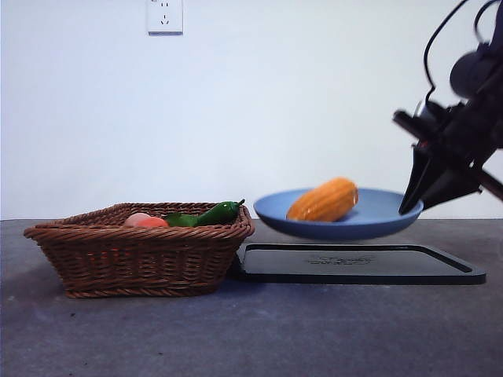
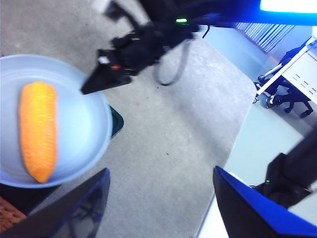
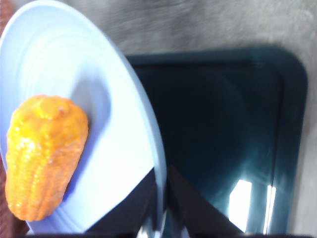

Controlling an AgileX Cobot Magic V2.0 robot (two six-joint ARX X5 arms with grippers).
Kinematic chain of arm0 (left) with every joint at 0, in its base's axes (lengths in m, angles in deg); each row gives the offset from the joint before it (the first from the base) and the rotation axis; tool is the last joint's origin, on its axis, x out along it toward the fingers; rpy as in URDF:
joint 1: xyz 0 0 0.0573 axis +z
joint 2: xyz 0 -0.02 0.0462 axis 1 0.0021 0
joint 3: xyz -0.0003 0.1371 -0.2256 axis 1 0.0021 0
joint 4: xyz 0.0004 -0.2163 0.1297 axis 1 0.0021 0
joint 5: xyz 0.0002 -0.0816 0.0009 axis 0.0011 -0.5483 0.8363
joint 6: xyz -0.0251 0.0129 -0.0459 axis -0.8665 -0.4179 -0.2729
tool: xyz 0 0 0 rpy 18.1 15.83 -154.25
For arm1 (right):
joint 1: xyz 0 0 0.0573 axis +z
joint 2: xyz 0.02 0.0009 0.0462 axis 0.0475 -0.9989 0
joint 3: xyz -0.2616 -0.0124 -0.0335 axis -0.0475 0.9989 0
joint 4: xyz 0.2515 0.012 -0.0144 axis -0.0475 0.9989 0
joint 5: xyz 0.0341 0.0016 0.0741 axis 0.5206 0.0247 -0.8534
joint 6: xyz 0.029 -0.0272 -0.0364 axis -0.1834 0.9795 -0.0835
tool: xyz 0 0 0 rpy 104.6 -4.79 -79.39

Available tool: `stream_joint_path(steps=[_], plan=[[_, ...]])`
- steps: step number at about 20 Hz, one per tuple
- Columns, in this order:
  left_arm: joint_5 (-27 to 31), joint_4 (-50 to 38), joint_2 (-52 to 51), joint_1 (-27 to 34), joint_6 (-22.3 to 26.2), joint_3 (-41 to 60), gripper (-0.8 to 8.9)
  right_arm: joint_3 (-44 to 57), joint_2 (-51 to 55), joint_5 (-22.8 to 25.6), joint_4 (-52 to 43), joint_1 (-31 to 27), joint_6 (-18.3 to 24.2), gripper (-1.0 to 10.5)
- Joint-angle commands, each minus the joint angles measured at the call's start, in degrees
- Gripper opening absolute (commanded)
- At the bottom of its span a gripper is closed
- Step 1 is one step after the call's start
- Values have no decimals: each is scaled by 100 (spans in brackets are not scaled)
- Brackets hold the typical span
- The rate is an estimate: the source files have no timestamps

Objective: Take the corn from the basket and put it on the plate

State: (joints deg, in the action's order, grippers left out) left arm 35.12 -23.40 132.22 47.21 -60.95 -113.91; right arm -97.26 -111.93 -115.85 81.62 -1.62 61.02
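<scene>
The basket [image 1: 140, 250] stands nearest on the worktop [image 1: 251, 338], with a green pepper [image 1: 211, 214] and a pinkish fruit [image 1: 144, 221] inside. The right tool [image 3: 161, 208] is clenched on the rim of the plate [image 1: 369, 216], one jaw on each side of the edge, and holds the plate in the air over a black tray [image 1: 357, 263]. The corn [image 1: 323, 200] lies on the plate. The left tool [image 2: 158, 198] hangs above, its jaws released and wide apart, gripping nothing.

corn [image 1: 324, 200] orange-yellow, ridged | plate [image 1: 377, 216] light blue | basket [image 1: 141, 255] brown woven | tray [image 1: 354, 263] black
</scene>
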Motion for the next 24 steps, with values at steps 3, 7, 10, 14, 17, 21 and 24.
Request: stream_joint_path(steps=[3, 7, 10, 14, 17, 21, 24], plan=[[-20, 33, -136, -46, 33, -142, 339, -330, -717, -50, -15, -11, -68, 2], [-20, 85, -151, -46, 33, -142, 339, -326, -852, -50, -44, -11, -37, 2], [-17, 87, -151, -46, 35, -142, 339, -326, -852, -48, 4, -11, -31, 11], [-13, 210, -151, -37, 63, -142, 339, -328, -837, -166, 46, -11, -35, 193], [-9, 256, -151, -9, 74, -142, 339, -332, -640, -240, 203, -111, -28, 202], [-9, 260, -151, 46, 105, -142, 339, -332, 125, -240, 715, -319, 232, 202], [-7, 297, -151, 133, 118, -142, 339, -332, 1062, -245, 1327, -354, 706, 202]])
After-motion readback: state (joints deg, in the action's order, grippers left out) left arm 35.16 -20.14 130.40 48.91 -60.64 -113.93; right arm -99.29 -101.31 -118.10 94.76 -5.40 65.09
